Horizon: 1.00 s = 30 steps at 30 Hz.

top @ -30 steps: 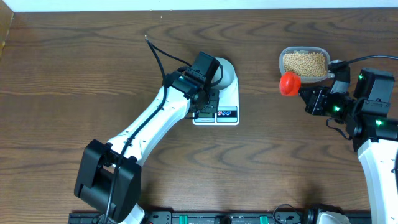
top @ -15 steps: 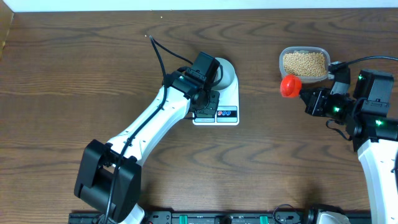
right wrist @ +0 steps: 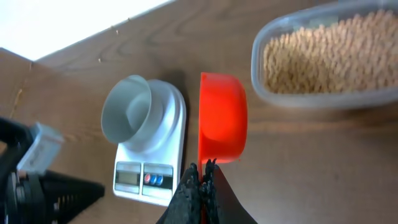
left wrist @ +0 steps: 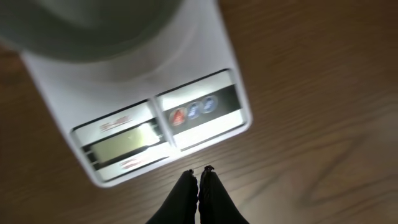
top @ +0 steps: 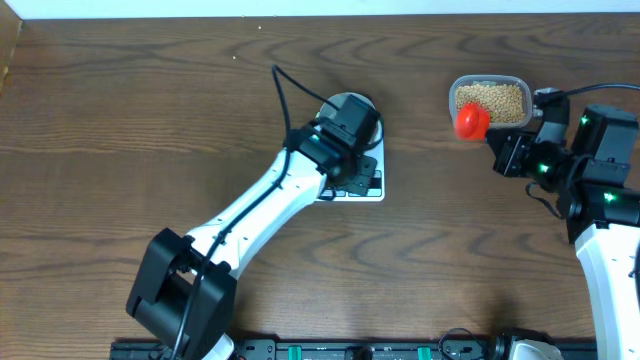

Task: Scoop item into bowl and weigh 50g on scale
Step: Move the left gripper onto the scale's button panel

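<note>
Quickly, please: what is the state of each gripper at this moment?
Left gripper: closed, holding nothing.
Right gripper: closed on the handle of the red scoop.

Glossy red plastic scoop (right wrist: 222, 118), matt wood-grain table (top: 150, 120).

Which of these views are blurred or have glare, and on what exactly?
Left wrist view: the scale and the bowl are smeared, and the display is washed out and unreadable. Right wrist view: the tub of beans is soft, while the red scoop is sharper. Overhead view: sharp and evenly lit.
</note>
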Motion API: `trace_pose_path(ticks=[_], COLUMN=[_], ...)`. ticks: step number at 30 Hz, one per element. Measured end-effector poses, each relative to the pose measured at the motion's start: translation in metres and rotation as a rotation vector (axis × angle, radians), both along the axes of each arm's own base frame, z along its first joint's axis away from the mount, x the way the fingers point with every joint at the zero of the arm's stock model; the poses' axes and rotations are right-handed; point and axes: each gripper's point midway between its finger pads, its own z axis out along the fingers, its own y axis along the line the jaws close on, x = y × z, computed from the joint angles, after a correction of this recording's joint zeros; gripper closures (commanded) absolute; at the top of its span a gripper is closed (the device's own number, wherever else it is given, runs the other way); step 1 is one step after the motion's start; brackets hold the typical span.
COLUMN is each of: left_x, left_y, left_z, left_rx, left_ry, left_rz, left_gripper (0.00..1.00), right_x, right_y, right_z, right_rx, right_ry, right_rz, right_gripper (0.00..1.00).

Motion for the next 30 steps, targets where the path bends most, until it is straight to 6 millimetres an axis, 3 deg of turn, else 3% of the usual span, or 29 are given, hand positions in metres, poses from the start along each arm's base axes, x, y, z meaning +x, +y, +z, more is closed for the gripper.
trace_pose_path(ticks=[7,20,30], left_x=[-0.007,0.001,0.010], left_y=[-0.010,-0.004,-0.002], left_z=[-0.018,-0.071,-0.075], left_rx=[0.021,0.127,0.161], left_ry=[0.037,0.073,0.027], left_rz=[-0.030,-0.027,-0.068], left_gripper=[0.93,0.93,0.93], right_x=[0.009,0.007,0.007], right_y=[-0.002,-0.008,-0.009], right_z=[0.011,0.004,0.002], right_rx=[-0.010,-0.033,-0.040], right_ry=[-0.064,-0.032,-0.027], right_rz=[-0.002,-0.033,-0.042], right_gripper=[0.99,0.99,0.99])
